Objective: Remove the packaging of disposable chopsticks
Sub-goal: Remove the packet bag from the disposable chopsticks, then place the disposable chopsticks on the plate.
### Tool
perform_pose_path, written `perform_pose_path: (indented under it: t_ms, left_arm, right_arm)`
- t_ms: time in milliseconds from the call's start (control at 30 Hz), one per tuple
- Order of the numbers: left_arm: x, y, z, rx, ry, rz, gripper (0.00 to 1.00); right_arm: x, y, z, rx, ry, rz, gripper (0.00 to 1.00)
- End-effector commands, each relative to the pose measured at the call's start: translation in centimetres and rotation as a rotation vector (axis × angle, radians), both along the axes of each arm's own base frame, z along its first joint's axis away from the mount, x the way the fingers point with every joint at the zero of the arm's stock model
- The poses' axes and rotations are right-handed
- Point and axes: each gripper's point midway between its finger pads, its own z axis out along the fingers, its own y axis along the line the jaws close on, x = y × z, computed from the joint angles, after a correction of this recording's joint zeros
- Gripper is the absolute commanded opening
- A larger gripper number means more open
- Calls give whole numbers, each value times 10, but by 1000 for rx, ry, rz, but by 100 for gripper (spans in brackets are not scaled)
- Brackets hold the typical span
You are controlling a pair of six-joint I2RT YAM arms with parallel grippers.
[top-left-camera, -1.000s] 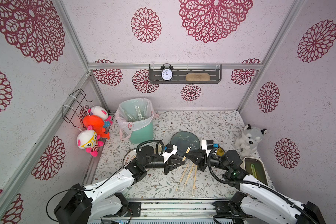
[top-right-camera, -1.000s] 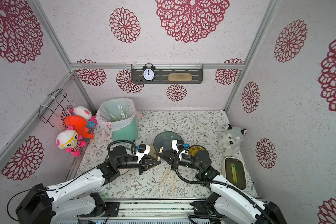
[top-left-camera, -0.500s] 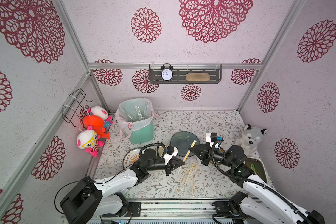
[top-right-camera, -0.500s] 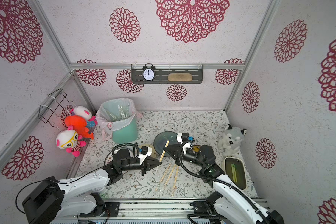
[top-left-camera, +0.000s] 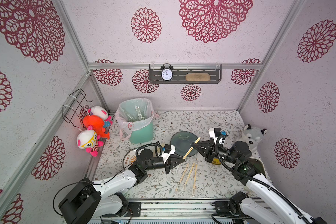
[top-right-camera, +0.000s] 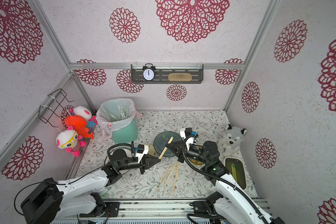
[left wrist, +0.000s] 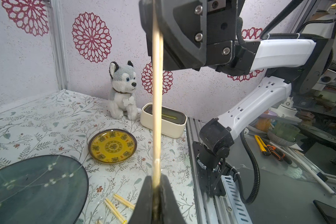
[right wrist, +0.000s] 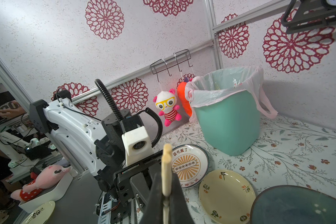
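Over the dark plate [top-left-camera: 177, 141], my left claw [top-left-camera: 183, 159] pinches one end of a chopstick pair [top-left-camera: 188, 151] and my right claw [top-left-camera: 192, 144] pinches it farther along.

A teal bin [top-left-camera: 142, 133], a dark plate [top-left-camera: 179, 140] and a husky plush [top-left-camera: 253, 135] sit on the floral table [top-left-camera: 202, 124].

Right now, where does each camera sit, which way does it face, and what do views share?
Top views: high at the open front, looking down; both arms show, left gripper and right gripper pinching one chopstick pair.
Left wrist: on the left arm, looking along its jaws at the husky plush and right arm.
Right wrist: on the right arm, looking along its jaws at the green bin and left arm.
Shared: both wrist views show the chopstick pair and dark plate.
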Motion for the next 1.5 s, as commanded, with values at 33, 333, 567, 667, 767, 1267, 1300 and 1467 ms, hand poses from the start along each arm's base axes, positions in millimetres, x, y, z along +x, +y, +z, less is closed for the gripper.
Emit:
perform_pose_path:
  t_ms: [33,333,567,667,767,1267,1300,1467]
  left_arm:
    - [-12,4,-70,226,202,-46,16]
    - [8,4,-87,217,226,48,0]
    - [30,34,-51,73,179,175,0]
    - [51,56,-37,12,190,326,0]
    - [65,72,-19,11,200,439,0]
    - [69,62,-5,81,302,463,0]
    - [67,60,-3,83,296,455,0]
    - [53,60,5,89,265,442,0]
  right_arm:
    - [4,-28,84,173,-276,-148,0]
    - [22,-31,95,90,-262,-230,0]
    - [18,-44,88,72,-244,-291,0]
    - [36,-56,77,-16,-190,-411,0]
    - [71,-67,42,-216,-9,-546,0]
    - [115,-162,-151,-1216,688,-930,0]
    - [116,-166,-159,-1263,714,-923,0]
    - [126,-184,-202,-1452,826,-887,0]
